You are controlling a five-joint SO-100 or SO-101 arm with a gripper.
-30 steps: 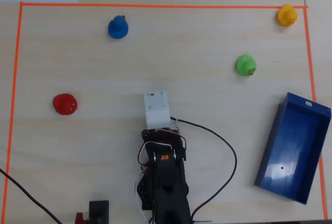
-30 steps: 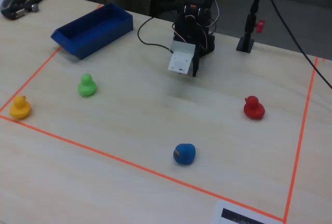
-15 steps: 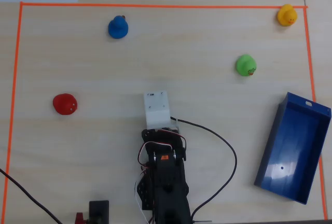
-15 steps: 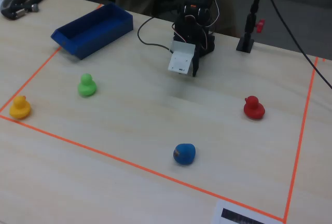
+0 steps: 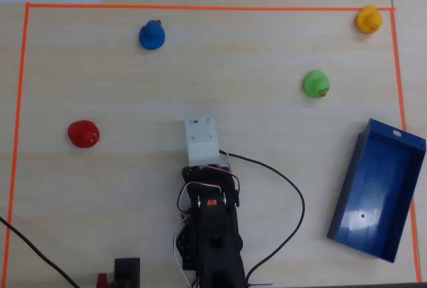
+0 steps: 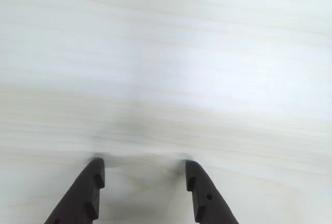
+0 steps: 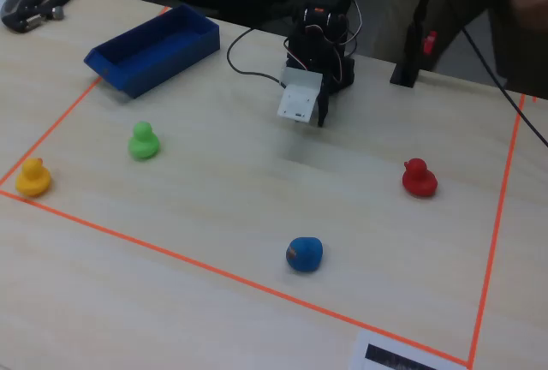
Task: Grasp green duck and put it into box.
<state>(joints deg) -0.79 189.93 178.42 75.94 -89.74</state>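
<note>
The green duck (image 5: pixel 315 83) stands on the pale wooden table, up and to the right of the arm in the overhead view; in the fixed view it (image 7: pixel 143 142) is at the left. The dark blue box (image 5: pixel 380 191) lies empty at the lower right of the overhead view and at the upper left of the fixed view (image 7: pixel 163 60). My gripper (image 6: pixel 142 164) is open and empty, its two dark fingers apart over bare table. In the overhead view the white wrist block (image 5: pixel 201 140) hides it. The duck is well away from it.
A yellow duck (image 5: pixel 368 19) sits in the top right corner, a blue duck (image 5: pixel 152 35) at the upper left, a red duck (image 5: pixel 84 133) at the left. Orange tape (image 5: pixel 200 7) frames the work area. A black cable (image 5: pixel 298 195) loops right of the arm base.
</note>
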